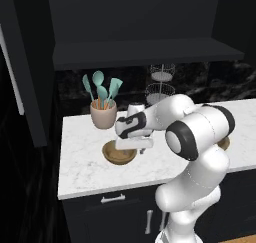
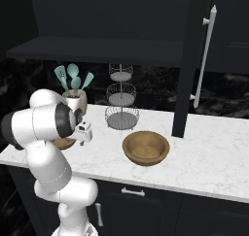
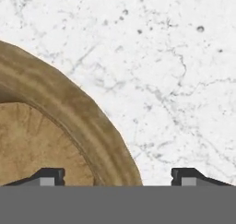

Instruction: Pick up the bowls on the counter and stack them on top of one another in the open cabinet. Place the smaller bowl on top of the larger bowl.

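Two wooden bowls on the white marble tabletop (image 2: pixel 204 157), and the hand is right down over the one near the left end! That smaller bowl (image 1: pixel 119 153) sits just in front of the beige utensil cup (image 1: pixel 103 114) with its teal spoons (image 1: pixel 101 90), and in the hand view its thick brown rim (image 3: pixel 78 112) curves up and away to the left from between the two dark fingers (image 3: pixel 48 176), one tip over the bowl's inside, the other over bare marble. The fingers stand spread wide, astride the rim and not yet clamped on it. The gripper (image 1: pixel 131 148) hangs low at the bowl's right edge, with the white arm folded over in front. Well off to the right, the larger bowl (image 2: pixel 146 147) rests alone on the marble, upright, near the three-tier wire basket stand (image 2: pixel 120 99). Above it all, the open cabinet's dark shelf (image 2: pixel 97 50) runs across, its door (image 2: pixel 194 60) swung out over the tabletop.
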